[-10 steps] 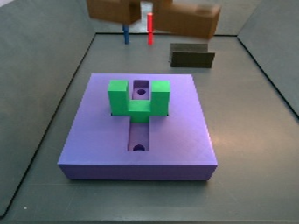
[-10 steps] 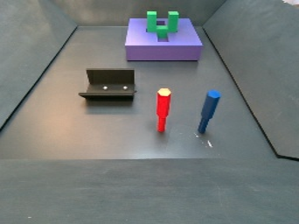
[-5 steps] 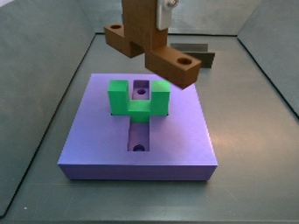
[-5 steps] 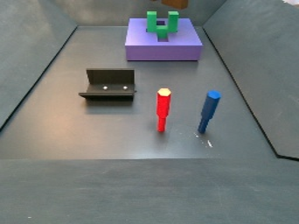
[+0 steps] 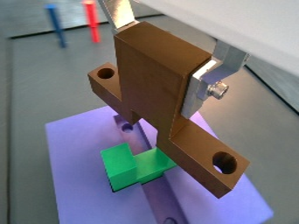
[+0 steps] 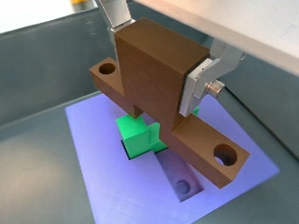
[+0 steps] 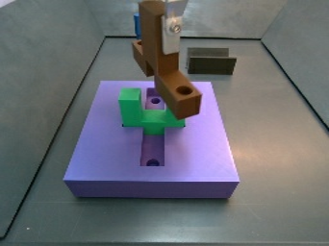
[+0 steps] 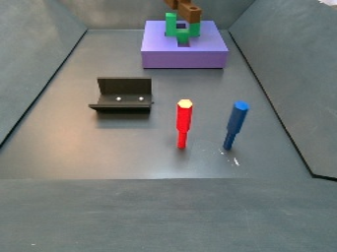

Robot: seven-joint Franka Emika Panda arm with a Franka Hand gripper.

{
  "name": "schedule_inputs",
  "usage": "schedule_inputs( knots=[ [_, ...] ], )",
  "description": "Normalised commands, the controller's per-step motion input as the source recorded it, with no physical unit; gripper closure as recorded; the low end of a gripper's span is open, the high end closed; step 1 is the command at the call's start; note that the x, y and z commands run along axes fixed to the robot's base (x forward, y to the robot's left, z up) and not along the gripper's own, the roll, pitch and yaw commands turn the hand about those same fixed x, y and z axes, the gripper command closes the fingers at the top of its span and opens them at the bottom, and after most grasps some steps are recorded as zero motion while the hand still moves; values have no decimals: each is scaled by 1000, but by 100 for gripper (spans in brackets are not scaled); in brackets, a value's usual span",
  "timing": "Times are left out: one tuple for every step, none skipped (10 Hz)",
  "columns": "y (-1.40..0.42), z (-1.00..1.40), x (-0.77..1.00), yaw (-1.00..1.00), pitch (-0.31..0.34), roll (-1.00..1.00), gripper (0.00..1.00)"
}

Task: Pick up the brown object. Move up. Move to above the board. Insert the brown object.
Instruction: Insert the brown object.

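**T-block hanging right over the green U**

In both wrist views the gripper (image 5: pixel 163 52) is clamped on the stem of the brown object (image 5: pixel 163 109), one silver finger (image 5: pixel 219 68) pressed flat against the side of the stem. The long bar hangs below the stem with a round hole at each end. Under it sits the board (image 5: pixel 82 166) with the green U-shaped block (image 5: pixel 131 166) on it, and in a wrist view the red peg (image 5: pixel 90 19) and blue peg (image 5: pixel 54 24) stand far off on the floor.

In a side view the brown object (image 7: pixel 164 67) is held in the air above the board (image 7: pixel 193 159), its bar tilted and overlapping the green block (image 7: pixel 134 108) in the picture; whether they touch I can't tell. The fixture (image 7: pixel 213 61) stands behind the board.

In a side view from the far end, the brown object (image 8: pixel 183 15) shows just above the green block (image 8: pixel 180 31) on the board (image 8: pixel 184 54). The fixture (image 8: pixel 122 95), red peg (image 8: pixel 184 123) and blue peg (image 8: pixel 235 125) stand well apart from it.
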Motion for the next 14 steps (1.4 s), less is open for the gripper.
schedule_inputs(
  knots=[
    [-46, 0, 0, -1000, -69, -74, 100],
    [-54, 0, 0, -1000, -44, -29, 100],
    [-103, 0, 0, -1000, -4, 0, 100],
    [-437, 0, 0, -746, -9, 30, 100],
    [-483, -17, -149, -257, -31, 154, 100],
    [-320, -97, -123, -66, -30, 214, 100],
    [0, -157, 14, 0, 0, 346, 100],
    [26, -49, 0, 0, -10, 366, 100],
    [0, 0, 0, 0, -6, 386, 100],
    [0, -126, -60, 0, -66, 287, 100],
    [-14, -217, -74, 49, -91, 67, 100],
    [0, -271, -31, 14, -100, -69, 100],
    [66, -337, -37, 23, -104, -146, 100],
    [46, -331, 0, 31, -87, -260, 100]
  ],
)
